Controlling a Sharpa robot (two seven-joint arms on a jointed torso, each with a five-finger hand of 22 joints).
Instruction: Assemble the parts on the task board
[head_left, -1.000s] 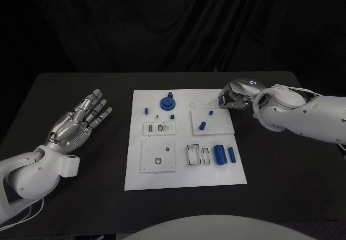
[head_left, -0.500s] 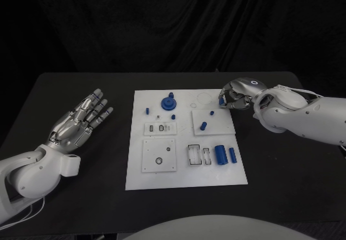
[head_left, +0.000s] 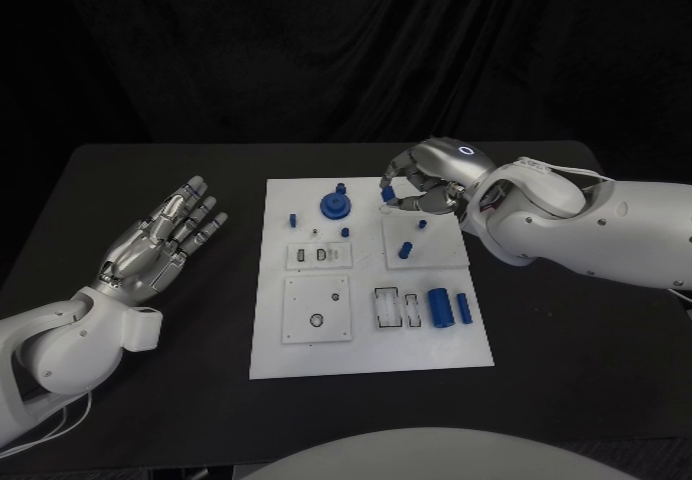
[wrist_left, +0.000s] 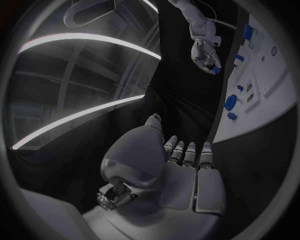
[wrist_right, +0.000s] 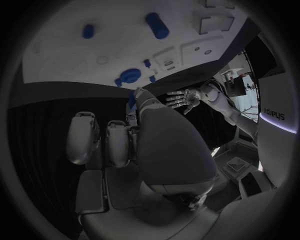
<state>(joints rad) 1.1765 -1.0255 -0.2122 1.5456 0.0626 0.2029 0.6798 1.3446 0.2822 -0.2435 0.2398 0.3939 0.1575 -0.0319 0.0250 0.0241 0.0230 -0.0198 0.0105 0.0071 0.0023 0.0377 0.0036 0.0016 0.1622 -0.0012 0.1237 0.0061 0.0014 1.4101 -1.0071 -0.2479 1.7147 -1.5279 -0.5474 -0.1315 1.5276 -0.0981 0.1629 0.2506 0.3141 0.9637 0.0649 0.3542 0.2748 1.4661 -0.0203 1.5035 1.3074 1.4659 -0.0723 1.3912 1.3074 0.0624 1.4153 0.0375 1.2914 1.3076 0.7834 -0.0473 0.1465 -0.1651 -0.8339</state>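
The white task board (head_left: 433, 355) lies mid-table. My right hand (head_left: 428, 178) hovers over the board's far edge and pinches a small blue part (head_left: 387, 196) between thumb and fingers; the right wrist view shows this blue part (wrist_right: 132, 96) at the fingertips. On the board just left of it stands a blue round part with a peg (head_left: 335, 207). Two small blue pegs (head_left: 405, 250) stand on a raised square plate. Two blue cylinders (head_left: 440, 308) lie near a rectangular slot. My left hand (head_left: 159, 240) is held above the table left of the board, fingers spread and holding nothing.
Small blue pegs (head_left: 293, 221) stand near the board's far left. Two recessed white blocks (head_left: 317, 310) sit on the board's left half. The left wrist view shows the board (wrist_left: 262, 100) and my right hand (wrist_left: 205, 52) beyond my left hand (wrist_left: 181, 170).
My right hand has moved left from the board's far right corner to above its far edge, carrying the small blue part. The left hand has not moved.
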